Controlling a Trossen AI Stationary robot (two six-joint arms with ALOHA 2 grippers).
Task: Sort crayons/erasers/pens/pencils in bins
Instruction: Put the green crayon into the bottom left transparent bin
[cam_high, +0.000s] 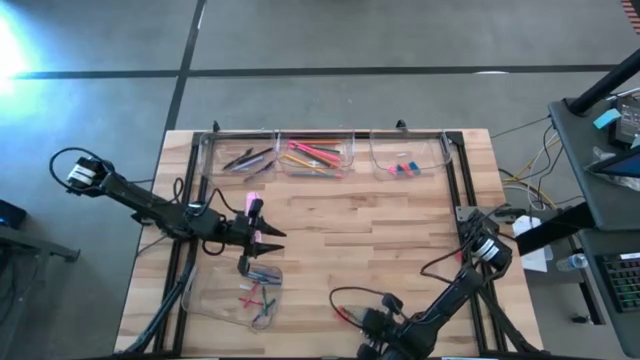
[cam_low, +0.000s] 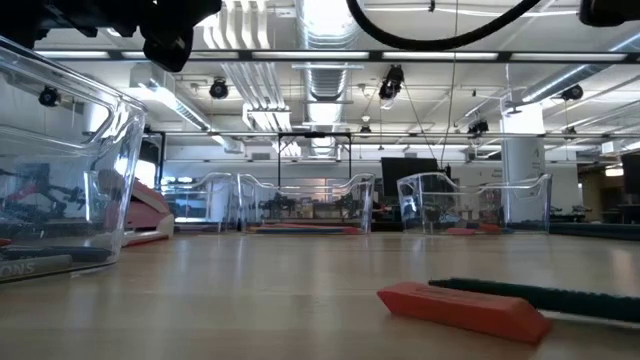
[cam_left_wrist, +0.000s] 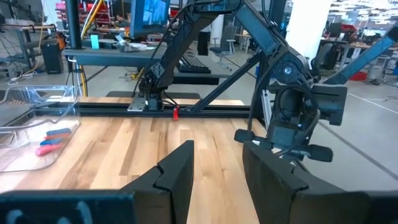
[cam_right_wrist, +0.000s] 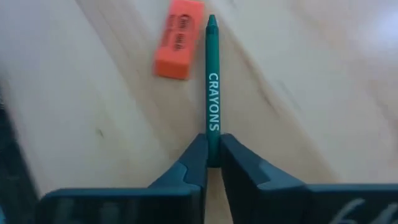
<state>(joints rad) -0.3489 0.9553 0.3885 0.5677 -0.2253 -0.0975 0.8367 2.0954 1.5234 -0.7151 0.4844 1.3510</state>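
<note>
Far bins (cam_high: 325, 155) hold pens (cam_high: 248, 158), pencils (cam_high: 313, 155), erasers (cam_high: 404, 168). My right gripper (cam_right_wrist: 212, 163) grasps a green crayon (cam_right_wrist: 212, 93); left gripper (cam_left_wrist: 217, 177) released.

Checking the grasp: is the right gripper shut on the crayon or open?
Shut: in its wrist view, the right gripper pinches the green crayon between both fingers, beside the orange eraser.

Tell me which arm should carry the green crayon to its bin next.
Right. The right gripper already has its fingers shut on the green crayon, beside the orange eraser. The left gripper is open and empty near the crayon bin, so it would first need a handover.
</note>
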